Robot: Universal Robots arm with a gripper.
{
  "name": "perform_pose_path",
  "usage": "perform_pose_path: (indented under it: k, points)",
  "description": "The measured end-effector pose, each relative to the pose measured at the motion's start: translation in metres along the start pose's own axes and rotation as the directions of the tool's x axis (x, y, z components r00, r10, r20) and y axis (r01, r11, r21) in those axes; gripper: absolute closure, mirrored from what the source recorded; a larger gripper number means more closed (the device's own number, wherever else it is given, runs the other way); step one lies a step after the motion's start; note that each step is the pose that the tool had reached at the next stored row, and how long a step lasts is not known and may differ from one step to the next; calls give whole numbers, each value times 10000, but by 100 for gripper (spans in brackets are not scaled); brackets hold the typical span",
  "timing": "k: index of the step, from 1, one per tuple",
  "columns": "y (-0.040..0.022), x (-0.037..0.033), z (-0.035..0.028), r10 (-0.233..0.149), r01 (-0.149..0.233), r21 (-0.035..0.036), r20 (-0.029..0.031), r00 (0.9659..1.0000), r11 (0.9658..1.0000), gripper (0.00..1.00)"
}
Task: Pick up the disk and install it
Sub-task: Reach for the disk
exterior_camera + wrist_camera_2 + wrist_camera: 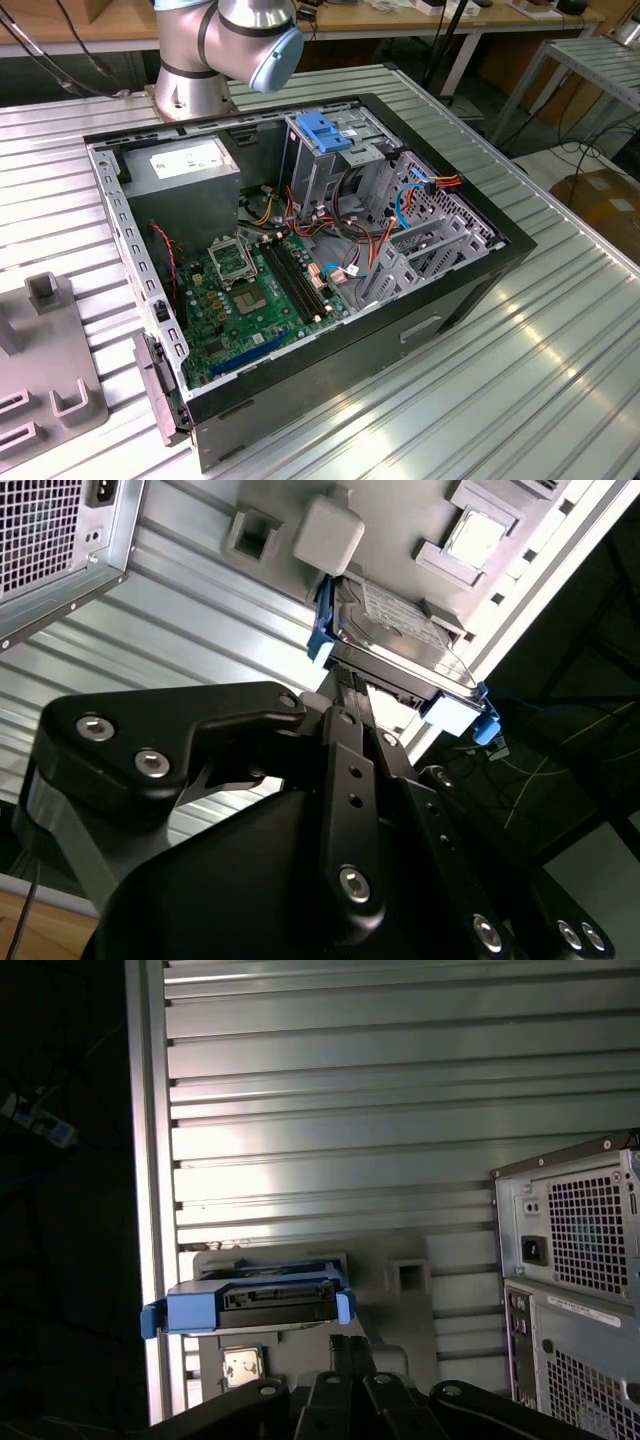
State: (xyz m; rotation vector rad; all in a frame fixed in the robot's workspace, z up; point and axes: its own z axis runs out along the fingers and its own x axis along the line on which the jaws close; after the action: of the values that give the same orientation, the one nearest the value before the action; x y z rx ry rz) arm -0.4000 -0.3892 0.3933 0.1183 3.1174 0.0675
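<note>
Where ribbed table [220,610] gleams, flat grey disk [400,630]

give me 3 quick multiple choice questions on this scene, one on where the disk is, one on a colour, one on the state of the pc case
1. Where is the disk?
A. in the drive cage inside the computer case
B. at the grey tray, outside the computer case
C. on the floor under the table

2. What colour is the carrier rail around the disk?
A. light blue
B. red
C. yellow

3. In what state is the computer case?
A. shut, with its side panel on
B. upright and wrapped in foil
C. lying on its side, open

Answers:
1 B: the first wrist view shows the disk at the grey tray, with the computer case off to one side.
2 A: the carrier rail framing it is light blue.
3 C: the exterior view looks straight into the case onto the motherboard.
</note>
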Motion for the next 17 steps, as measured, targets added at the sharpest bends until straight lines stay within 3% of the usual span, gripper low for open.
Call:
perform_pose_path:
  k: [13,17]
  points:
    - [-10,359,-8,0,0,1,0,10000,10000,90]
    - [21,490,-9,1,-1,0,0,10000,10000,90]
